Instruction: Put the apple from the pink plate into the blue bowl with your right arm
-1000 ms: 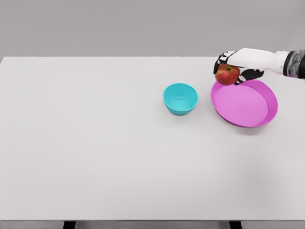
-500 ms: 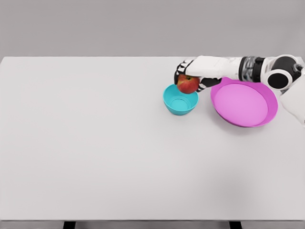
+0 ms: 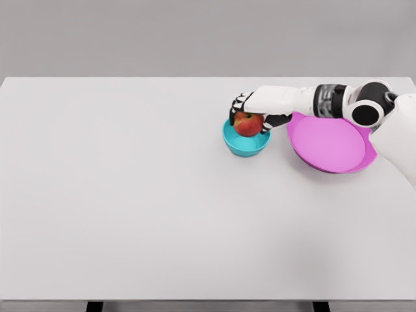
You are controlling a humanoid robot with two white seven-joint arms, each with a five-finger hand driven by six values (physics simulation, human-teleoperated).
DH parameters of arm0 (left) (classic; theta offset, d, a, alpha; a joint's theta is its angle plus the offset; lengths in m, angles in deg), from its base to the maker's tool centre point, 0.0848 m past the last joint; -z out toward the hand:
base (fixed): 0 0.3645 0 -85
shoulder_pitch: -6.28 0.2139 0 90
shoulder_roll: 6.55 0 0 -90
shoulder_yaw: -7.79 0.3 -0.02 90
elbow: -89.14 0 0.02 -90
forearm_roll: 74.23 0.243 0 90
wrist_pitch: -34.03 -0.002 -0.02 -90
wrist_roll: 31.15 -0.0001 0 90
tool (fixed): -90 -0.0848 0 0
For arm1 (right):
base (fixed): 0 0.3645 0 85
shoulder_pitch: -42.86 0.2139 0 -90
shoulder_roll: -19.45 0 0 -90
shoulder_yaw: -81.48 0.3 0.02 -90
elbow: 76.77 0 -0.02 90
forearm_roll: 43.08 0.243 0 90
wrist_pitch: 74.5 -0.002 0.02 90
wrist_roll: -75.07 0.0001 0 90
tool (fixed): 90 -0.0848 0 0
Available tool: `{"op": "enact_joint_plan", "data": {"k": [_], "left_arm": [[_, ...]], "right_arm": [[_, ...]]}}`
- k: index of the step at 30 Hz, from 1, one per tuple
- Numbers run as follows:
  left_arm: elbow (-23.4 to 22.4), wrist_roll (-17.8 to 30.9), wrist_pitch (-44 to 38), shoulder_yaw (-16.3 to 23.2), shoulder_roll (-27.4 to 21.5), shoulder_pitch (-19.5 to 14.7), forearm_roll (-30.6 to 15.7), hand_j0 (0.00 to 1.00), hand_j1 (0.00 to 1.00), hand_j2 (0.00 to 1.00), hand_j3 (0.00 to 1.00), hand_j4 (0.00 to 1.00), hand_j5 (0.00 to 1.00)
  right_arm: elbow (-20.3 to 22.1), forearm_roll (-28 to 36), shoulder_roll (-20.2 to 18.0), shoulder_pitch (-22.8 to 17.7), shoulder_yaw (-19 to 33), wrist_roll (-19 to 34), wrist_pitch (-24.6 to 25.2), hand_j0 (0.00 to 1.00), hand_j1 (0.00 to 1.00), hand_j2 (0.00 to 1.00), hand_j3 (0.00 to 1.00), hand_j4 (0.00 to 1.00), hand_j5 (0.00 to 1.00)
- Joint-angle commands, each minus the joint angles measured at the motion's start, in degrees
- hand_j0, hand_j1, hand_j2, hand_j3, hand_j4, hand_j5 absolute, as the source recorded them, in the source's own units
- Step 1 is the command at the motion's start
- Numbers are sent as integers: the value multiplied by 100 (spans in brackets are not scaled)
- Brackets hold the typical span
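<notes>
1. White table (image 3: 130,214), grey wall behind; only bowl (image 3: 245,144) and plate (image 3: 331,144) on it, standing just beside each other.
2. Change vs 1 s ago: right hand (image 3: 255,110) was over plate's far-left rim w/ apple (image 3: 248,123) held up; half a sec ago it was above bowl's far edge; now it's lower, w/ apple sitting down inside the bowl's rim.
3. Arm now stretches across plate's back edge, shoulder and elbow showing at the right; earlier only the forearm was in view.
4. Hand state: fingers curled round apple from above and behind, still pinching it; no gap visible between fingers and fruit.
5. Apple location: partly in bowl, top half showing above rim. Can't tell if it touches the bottom yet.
6. Plate empty, unmoved. Bowl hasn't shifted either.
7. Meaning: carry is prob. done; what's left, I'd judge, is letting go and lifting clear w/o tipping the bowl.
8. Left arm not seen.
</notes>
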Motion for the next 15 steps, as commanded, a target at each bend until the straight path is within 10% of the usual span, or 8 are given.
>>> {"op": "enact_joint_plan", "data": {"k": [1,2,12,15], "left_arm": [[0,1,0,0,0,0,2,100,100,100,100,100,100],[0,1,0,0,0,0,2,100,100,100,100,100,100],[0,1,0,0,0,0,2,100,100,100,100,100,100],[0,1,0,0,0,0,2,100,100,100,100,100,100]], "right_arm": [[-6,-27,22,0,-6,-11,88,51,51,51,51,51,51],[-15,-19,22,0,-6,-11,150,100,100,100,100,100,100],[108,7,-83,140,90,-11,159,100,100,100,100,100,100],[591,51,-399,70,942,-11,97,100,100,100,100,100,100]]}}
